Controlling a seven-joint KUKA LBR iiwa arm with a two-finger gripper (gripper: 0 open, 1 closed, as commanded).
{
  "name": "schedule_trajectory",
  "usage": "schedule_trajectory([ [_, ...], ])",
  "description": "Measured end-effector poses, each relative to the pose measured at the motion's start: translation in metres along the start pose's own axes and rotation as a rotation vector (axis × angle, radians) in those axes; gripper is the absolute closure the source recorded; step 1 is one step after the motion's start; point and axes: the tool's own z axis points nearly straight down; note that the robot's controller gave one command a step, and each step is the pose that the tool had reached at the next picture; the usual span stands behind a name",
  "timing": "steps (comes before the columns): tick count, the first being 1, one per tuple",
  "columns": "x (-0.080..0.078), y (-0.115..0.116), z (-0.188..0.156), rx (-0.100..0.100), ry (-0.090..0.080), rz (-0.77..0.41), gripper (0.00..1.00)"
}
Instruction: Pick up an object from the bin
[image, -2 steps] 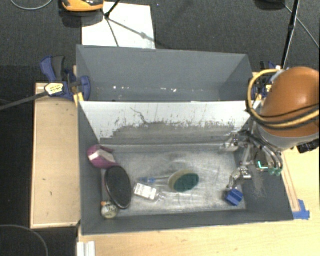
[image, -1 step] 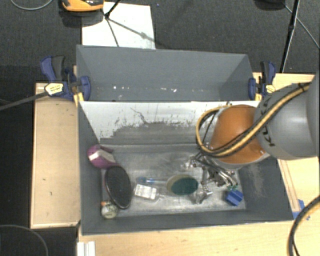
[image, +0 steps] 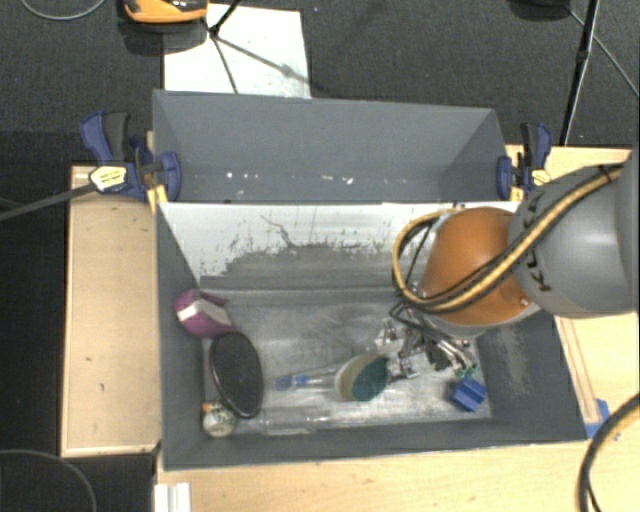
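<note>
My gripper (image: 412, 352) is low in the bin's right half, under the arm's orange cover. Just to its lower left lies a round dark green thing (image: 366, 380) with a pale rim, close against the gripper's metal parts. From that green thing a clear thin stick with a blue end (image: 303, 380) runs left along the floor. A small blue block (image: 467, 393) lies to the gripper's lower right, near the front wall.
Along the bin's left side lie a purple and pink thing (image: 200, 312), a black oval thing (image: 236, 372) below it, and a small round yellowish piece (image: 218, 422) in the front left corner. The arm enters from the right.
</note>
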Motion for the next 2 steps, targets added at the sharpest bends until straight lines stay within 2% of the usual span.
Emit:
schedule_trajectory([
  [1,0.005,-0.031,-0.119,0.001,0.007,0.02,1.0],
  [2,-0.021,0.012,-0.179,-0.003,0.005,0.037,1.0],
])
